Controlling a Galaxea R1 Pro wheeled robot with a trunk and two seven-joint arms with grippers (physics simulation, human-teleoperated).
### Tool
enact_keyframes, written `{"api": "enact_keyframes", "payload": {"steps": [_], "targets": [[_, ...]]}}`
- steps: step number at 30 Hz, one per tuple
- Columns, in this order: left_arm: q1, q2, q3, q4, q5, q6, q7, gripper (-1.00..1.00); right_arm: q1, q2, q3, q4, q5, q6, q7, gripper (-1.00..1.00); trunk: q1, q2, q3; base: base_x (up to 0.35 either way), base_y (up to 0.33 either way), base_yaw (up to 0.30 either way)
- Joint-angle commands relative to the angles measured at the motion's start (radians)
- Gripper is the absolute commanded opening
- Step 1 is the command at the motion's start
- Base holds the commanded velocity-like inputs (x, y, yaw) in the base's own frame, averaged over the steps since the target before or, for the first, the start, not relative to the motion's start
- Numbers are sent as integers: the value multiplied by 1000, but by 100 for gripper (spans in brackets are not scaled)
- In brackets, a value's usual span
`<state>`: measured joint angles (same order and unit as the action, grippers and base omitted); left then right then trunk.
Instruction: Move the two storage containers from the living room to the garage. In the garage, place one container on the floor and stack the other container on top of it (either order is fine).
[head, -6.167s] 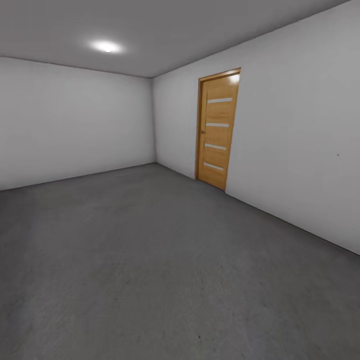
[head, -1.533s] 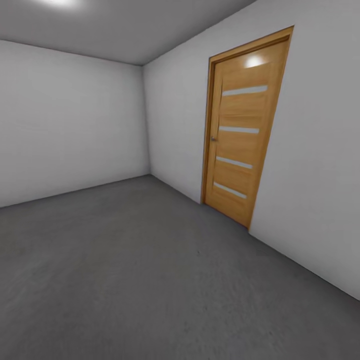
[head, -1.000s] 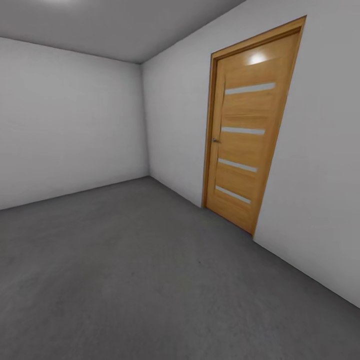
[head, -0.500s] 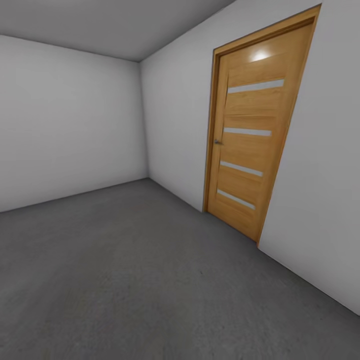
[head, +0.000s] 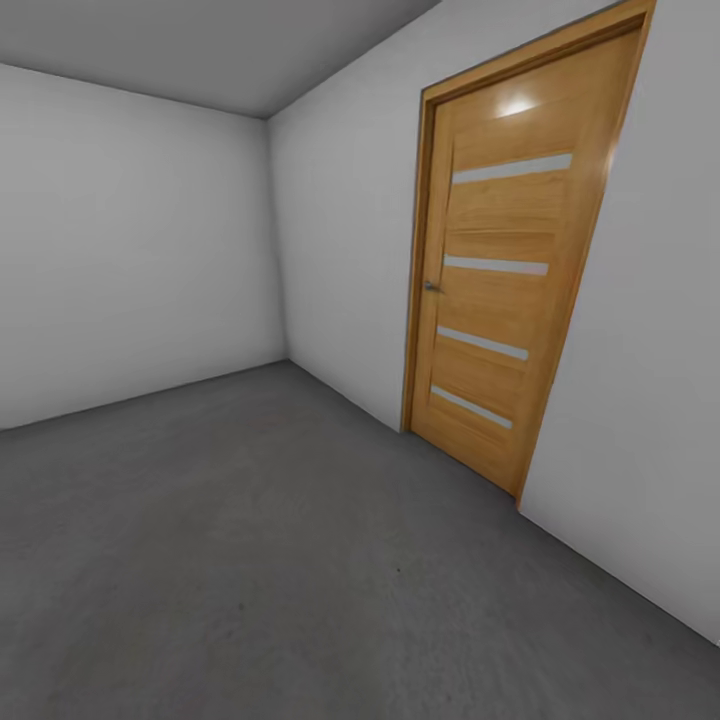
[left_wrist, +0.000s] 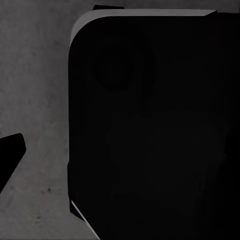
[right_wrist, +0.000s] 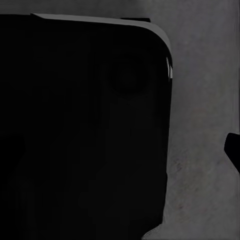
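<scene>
The head view looks into a bare room with plain pale grey walls (head: 140, 240) and a dark grey, rough, concrete-like floor (head: 250, 560) — by its look this is the garage. At the right of the frame a closed light-wood door with four pale horizontal slats (head: 505, 290) stands in the right-hand wall, its small metal handle (head: 430, 286) at mid-height on its left edge. The stretch of floor from the lower left to the far corner at centre carries nothing.

As for progress, the pictures give little to go on. No orange-red bin stands on the part of the floor in sight, so nothing here shows a container delivered or a stack begun. My judgement is that the robot is in transit — heading for the door, probably on its way towards the living room to fetch a bin. Where the two containers are I cannot tell from these frames.

The left wrist view shows a large black rounded robot body (left_wrist: 150, 130) over the grey concrete, with a dark wedge at the left edge of the frame; the right wrist view shows the same kind of black rounded bulk (right_wrist: 80, 130) and a dark sliver at its right edge. Whether those slivers are fingertips is unclear, so I cannot tell how far either set of jaws is open; no bin shows in either wrist view.
</scene>
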<state>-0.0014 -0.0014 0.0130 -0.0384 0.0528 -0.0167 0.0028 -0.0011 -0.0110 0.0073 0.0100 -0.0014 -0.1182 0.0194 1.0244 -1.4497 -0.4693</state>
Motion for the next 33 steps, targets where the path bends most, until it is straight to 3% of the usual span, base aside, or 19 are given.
{"api": "enact_keyframes", "payload": {"steps": [1,13,33], "targets": [[0,0,0,0,6,-2,0,100,0,-1,1,1,0,-4,2,100,1,0,-1,327,0,-246],[0,0,0,0,6,-2,0,100,0,-4,1,1,-1,-4,1,100,1,0,-1,326,0,-265],[0,0,1,0,6,-2,0,100,0,-6,2,2,6,-8,1,100,1,0,-1,326,0,-12]]}}
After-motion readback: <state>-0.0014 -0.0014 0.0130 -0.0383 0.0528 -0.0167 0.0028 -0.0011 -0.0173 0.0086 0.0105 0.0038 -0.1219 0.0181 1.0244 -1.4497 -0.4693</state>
